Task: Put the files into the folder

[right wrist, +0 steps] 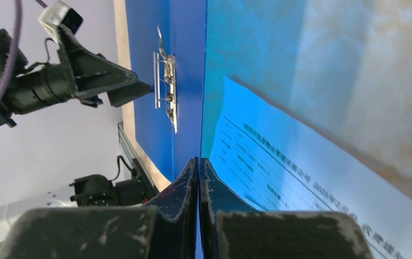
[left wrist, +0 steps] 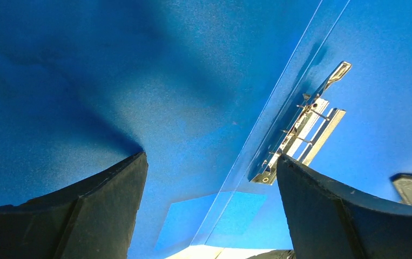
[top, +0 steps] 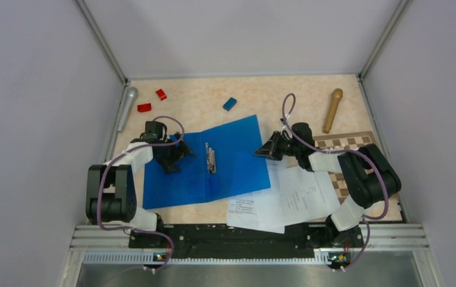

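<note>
Right gripper (top: 266, 150) is pinched tight on the right edge of the one open folder (top: 234, 173) — left gripper (top: 174, 161) hangs wide over its other leaf. One clip (top: 211, 158) sits inside. Files (top: 300, 194) — overlapping sheets, count unclear, print unreadable — lie partly under the folder's near right corner.

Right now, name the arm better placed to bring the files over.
Right. The right gripper has its jaws shut on the folder edge nearest the files, which lie on its side. The left gripper hovers open over the opposite cover.
</note>
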You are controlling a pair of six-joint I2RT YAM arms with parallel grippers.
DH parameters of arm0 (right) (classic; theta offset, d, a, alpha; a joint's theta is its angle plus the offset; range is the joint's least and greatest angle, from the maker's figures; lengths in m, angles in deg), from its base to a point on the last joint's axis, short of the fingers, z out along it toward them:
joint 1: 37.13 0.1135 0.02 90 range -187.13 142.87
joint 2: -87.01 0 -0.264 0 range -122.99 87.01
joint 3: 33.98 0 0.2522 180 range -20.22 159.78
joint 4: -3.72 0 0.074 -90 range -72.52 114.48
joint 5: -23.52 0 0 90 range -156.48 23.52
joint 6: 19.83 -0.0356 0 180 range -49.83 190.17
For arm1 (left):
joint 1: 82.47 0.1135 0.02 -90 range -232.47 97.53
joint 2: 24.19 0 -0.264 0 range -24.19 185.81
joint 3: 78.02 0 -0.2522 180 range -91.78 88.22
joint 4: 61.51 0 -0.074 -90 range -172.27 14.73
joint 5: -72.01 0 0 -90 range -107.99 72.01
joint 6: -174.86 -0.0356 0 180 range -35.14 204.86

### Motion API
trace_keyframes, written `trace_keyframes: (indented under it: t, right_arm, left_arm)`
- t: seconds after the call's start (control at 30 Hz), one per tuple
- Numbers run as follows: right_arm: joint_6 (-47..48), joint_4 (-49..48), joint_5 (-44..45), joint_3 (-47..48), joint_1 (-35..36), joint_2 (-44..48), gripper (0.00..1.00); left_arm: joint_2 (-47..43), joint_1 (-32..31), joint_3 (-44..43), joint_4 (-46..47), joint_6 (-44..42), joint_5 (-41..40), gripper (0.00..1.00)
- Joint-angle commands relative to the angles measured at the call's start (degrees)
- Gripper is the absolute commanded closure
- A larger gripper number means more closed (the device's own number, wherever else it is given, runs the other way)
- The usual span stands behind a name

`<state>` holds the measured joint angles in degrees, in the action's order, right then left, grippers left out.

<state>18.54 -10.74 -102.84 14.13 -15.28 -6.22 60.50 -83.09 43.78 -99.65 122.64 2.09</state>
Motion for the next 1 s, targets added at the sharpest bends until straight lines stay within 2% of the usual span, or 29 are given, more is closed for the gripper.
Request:
trace_keyframes:
  t: [0.0, 0.13, 0.27, 0.4, 0.5, 0.53, 0.6, 0.63, 0.67, 0.73, 0.77, 0.97]
  right_arm:
    - [3.4, 0.0, 0.4, 7.2, -0.4, -3.0, 1.0]
    - [5.2, 2.5, 1.0, 15.5, -1.5, -8.9, 1.0]
    - [8.1, 7.8, 1.0, 24.8, -1.8, -16.9, 1.0]
    - [11.9, 13.1, 6.5, 29.4, -1.8, -20.2, 1.0]
    - [14.0, 15.9, 10.2, 29.9, -1.8, -19.2, 1.0]
    - [14.6, 17.2, 11.4, 30.0, -1.9, -18.3, 0.96]
    - [15.8, 19.3, 13.0, 29.5, -1.9, -15.2, 0.54]
    - [16.0, 20.4, 13.3, 29.3, -1.9, -13.5, 0.37]
    - [16.2, 21.7, 13.4, 29.2, -2.0, -11.1, 0.23]
    - [16.8, 24.6, 15.2, 28.3, -2.1, -5.1, 0.05]
    - [17.1, 26.0, 17.0, 27.6, -2.1, -1.6, 0.02]
    - [17.8, 40.2, 29.6, 20.3, -2.1, 18.0, 0.01]
  left_arm:
    - [2.7, 0.2, -3.5, 2.6, -0.4, -0.2, 0.07]
    - [5.5, 0.3, -8.1, 2.2, -0.2, 0.0, 0.07]
    - [4.6, 0.2, -11.0, -0.1, -0.1, 0.1, 0.07]
    - [0.8, 0.2, -9.8, -2.3, 0.0, -1.0, 0.07]
    - [-2.4, 0.3, -6.8, -3.7, 0.1, -1.4, 0.07]
    - [-3.7, 0.3, -5.8, -4.3, 0.1, -1.4, 0.07]
    - [-6.5, 0.2, -4.0, -4.9, 0.4, -1.1, 0.07]
    - [-8.0, 0.3, -3.4, -5.1, 0.6, -0.9, 0.07]
    - [-9.5, 0.3, -3.0, -5.4, 0.5, -0.6, 0.07]
    - [-12.6, 0.3, -3.1, -6.6, 0.1, -0.5, 0.06]
    - [-13.6, 0.2, -3.5, -7.1, -0.2, -0.5, 0.06]
    - [-19.7, -0.1, -5.7, -9.2, -1.0, 0.1, 0.06]
